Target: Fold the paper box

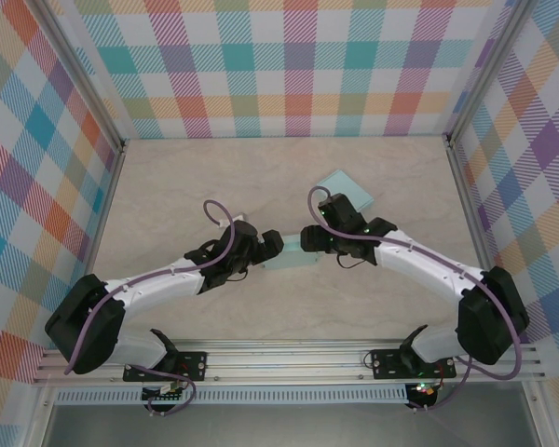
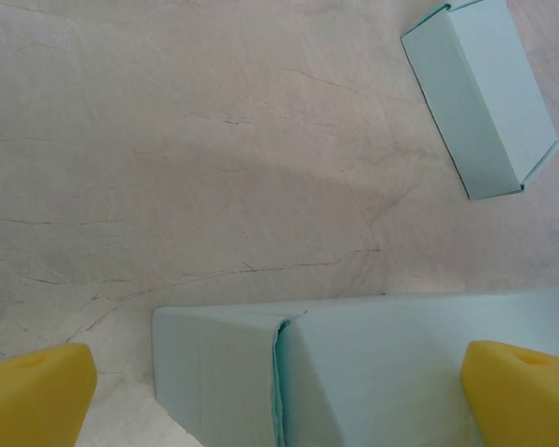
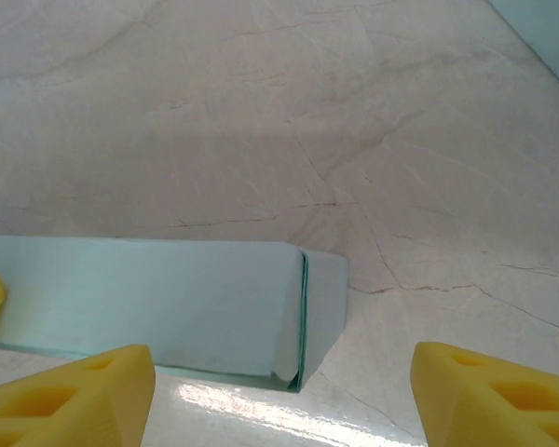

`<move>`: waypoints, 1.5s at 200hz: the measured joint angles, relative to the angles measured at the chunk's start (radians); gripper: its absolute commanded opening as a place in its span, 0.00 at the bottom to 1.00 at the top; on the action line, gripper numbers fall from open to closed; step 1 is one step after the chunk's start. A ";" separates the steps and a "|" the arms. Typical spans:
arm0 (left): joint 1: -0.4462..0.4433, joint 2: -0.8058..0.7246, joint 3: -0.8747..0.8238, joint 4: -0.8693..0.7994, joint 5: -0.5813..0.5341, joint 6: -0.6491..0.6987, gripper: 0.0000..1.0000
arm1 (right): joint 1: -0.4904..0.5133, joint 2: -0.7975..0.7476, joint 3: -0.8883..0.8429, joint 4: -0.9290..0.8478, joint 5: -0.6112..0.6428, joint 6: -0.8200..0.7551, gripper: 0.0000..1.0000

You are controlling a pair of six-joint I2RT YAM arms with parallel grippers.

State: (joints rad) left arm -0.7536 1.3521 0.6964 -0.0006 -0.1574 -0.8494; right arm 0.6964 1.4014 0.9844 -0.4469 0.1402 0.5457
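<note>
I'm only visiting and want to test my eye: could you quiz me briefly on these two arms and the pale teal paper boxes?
1. True or false: the right gripper is clamped on the pale teal folded paper box lying between the arms.
2. How many pale teal paper boxes lie on the beige marbled table? A one, B two, C three.
3. Fill in: the left gripper's jaws stand ___.
Key: 1 false, its yellow foam fingers are spread. 2 B; the second paper box lies farther back. 3 open.
</note>
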 measured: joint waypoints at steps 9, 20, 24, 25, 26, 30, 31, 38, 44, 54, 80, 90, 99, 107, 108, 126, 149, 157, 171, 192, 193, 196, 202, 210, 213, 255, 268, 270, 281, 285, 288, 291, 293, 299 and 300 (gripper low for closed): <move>-0.002 0.001 0.000 0.000 -0.003 0.000 1.00 | -0.003 0.010 0.001 0.003 -0.007 0.001 0.72; -0.003 0.004 -0.001 0.000 -0.007 0.000 1.00 | -0.008 0.019 0.001 0.007 -0.013 0.001 0.72; -0.003 0.005 -0.001 0.000 -0.009 0.000 1.00 | -0.010 0.021 0.001 0.009 -0.016 0.002 0.72; -0.003 0.006 -0.001 0.000 -0.009 0.000 1.00 | -0.010 0.023 0.001 0.010 -0.018 0.002 0.72; -0.003 0.006 -0.001 0.000 -0.009 0.000 1.00 | -0.010 0.023 0.001 0.010 -0.017 0.002 0.72; -0.004 0.007 -0.002 0.001 -0.010 0.000 1.00 | -0.012 0.026 0.001 0.012 -0.020 0.002 0.72; -0.004 0.008 -0.001 0.001 -0.010 0.000 1.00 | -0.013 0.027 0.001 0.013 -0.021 0.002 0.71; -0.004 0.010 -0.002 0.001 -0.012 0.000 1.00 | -0.017 0.032 0.001 0.016 -0.026 0.005 0.70; -0.004 0.012 -0.001 0.001 -0.013 0.000 1.00 | -0.019 0.036 0.001 0.020 -0.032 0.006 0.70; -0.004 0.014 -0.001 0.002 -0.013 0.000 1.00 | -0.023 0.040 0.000 0.028 -0.039 0.010 0.68; -0.005 0.019 -0.001 0.003 -0.016 0.000 1.00 | -0.024 0.042 -0.010 0.047 -0.052 0.020 0.66; -0.005 0.022 -0.001 0.005 -0.016 0.000 1.00 | -0.027 0.042 -0.013 0.051 -0.054 0.020 0.66; -0.005 0.023 -0.001 0.005 -0.016 0.000 1.00 | -0.029 0.041 -0.015 0.051 -0.055 0.020 0.67; -0.005 0.026 -0.001 0.006 -0.016 0.000 1.00 | -0.030 0.041 -0.015 0.051 -0.056 0.019 0.67; -0.005 0.026 -0.001 0.006 -0.017 0.000 1.00 | -0.030 0.040 -0.015 0.050 -0.056 0.019 0.67; -0.005 0.034 -0.001 0.016 -0.018 0.000 1.00 | -0.030 0.030 -0.015 0.046 -0.056 0.016 0.68; -0.005 0.049 -0.001 0.039 -0.018 -0.001 1.00 | -0.032 0.006 -0.011 0.032 -0.057 0.008 0.72; -0.006 0.052 -0.001 0.044 -0.018 -0.001 1.00 | -0.035 0.003 -0.003 0.023 -0.060 0.000 0.73; -0.006 0.057 -0.001 0.055 -0.019 -0.002 1.00 | -0.039 0.003 0.021 0.014 -0.060 -0.012 0.76; -0.006 0.058 -0.001 0.056 -0.019 -0.003 0.99 | -0.048 0.011 0.056 0.011 -0.063 -0.031 0.80; -0.006 0.058 -0.001 0.056 -0.020 -0.003 0.99 | -0.048 0.012 0.057 0.011 -0.063 -0.031 0.81; -0.006 0.058 -0.001 0.056 -0.020 -0.003 0.99 | -0.050 0.016 0.061 0.011 -0.063 -0.033 0.81; -0.006 0.058 -0.001 0.056 -0.020 -0.003 0.99 | -0.053 0.026 0.072 0.011 -0.063 -0.039 0.83; -0.006 0.058 -0.001 0.056 -0.020 -0.003 1.00 | -0.056 0.042 0.084 0.011 -0.068 -0.047 0.85; -0.006 0.058 -0.001 0.056 -0.020 -0.003 0.99 | -0.056 0.048 0.089 0.011 -0.069 -0.053 0.86; -0.007 0.058 -0.001 0.056 -0.020 -0.003 0.99 | -0.061 0.148 0.126 0.016 -0.132 -0.107 1.00; -0.008 0.058 -0.001 0.056 -0.021 -0.003 0.98 | -0.061 0.174 0.134 0.017 -0.160 -0.120 1.00; -0.008 0.058 -0.001 0.056 -0.021 -0.003 0.98 | -0.061 0.178 0.137 0.017 -0.165 -0.122 1.00; -0.008 0.059 -0.001 0.056 -0.021 -0.003 0.97 | -0.061 0.200 0.146 0.019 -0.183 -0.131 1.00; -0.008 0.059 0.000 0.055 -0.022 -0.003 0.97 | -0.061 0.208 0.149 0.020 -0.188 -0.135 1.00; -0.008 0.059 0.000 0.054 -0.023 -0.003 0.96 | -0.061 0.212 0.151 0.020 -0.192 -0.138 1.00; -0.008 0.060 0.000 0.054 -0.024 -0.003 0.96 | -0.061 0.216 0.153 0.020 -0.196 -0.141 1.00; -0.008 0.060 0.000 0.054 -0.024 -0.003 0.96 | -0.063 0.218 0.155 0.020 -0.199 -0.142 1.00; -0.008 0.061 0.000 0.055 -0.027 -0.003 0.96 | -0.064 0.222 0.157 0.020 -0.204 -0.144 1.00; -0.008 0.062 0.000 0.055 -0.027 -0.003 0.96 | -0.065 0.223 0.157 0.020 -0.206 -0.144 1.00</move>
State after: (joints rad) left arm -0.7616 1.4139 0.6964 0.0544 -0.1848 -0.8524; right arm 0.6312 1.6241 1.1416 -0.4267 -0.0654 0.4015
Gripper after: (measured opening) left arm 0.967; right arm 0.997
